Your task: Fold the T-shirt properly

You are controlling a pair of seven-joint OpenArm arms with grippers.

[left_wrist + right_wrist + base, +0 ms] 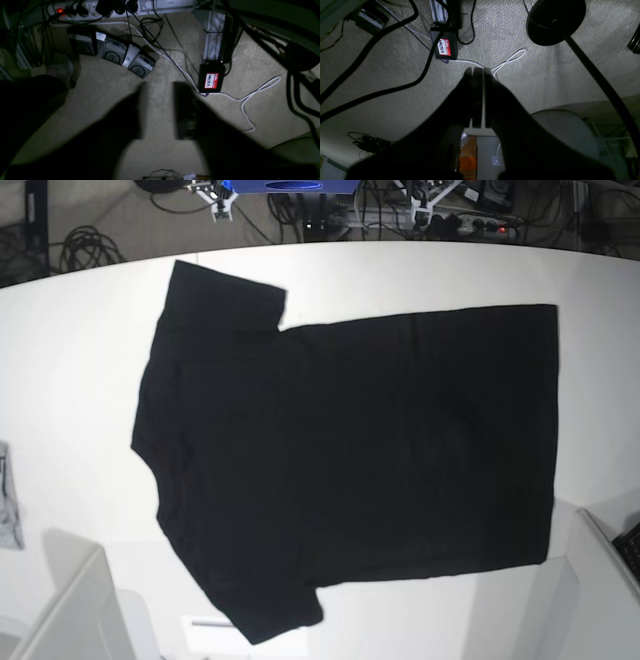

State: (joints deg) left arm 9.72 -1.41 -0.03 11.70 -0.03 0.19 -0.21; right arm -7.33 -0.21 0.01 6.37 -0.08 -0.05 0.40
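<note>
I see one T-shirt [350, 460] spread flat mid-table [80, 360], one grey scrap [8, 510] at nine o'clock, left gripper [157, 112] parted and empty, right gripper [478, 97] closed, empty.

Dim, blurry wrist views; bright base.

From the base view I see the large black short-sleeved cloth T-shirt [350, 460] lying flat on the white round-edged table [80, 360], sleeves toward the left, hem toward the right. A small grey cloth scrap [8, 500] sits at the table's left edge, well apart from the shirt. Cables and a white power strip [480, 222] lie on the floor behind the table. In the left wrist view, a black box with a red-and-white name label [211, 77] lies on the beige carpet [100, 87], right of three dark flat pedals [112, 51].
</note>
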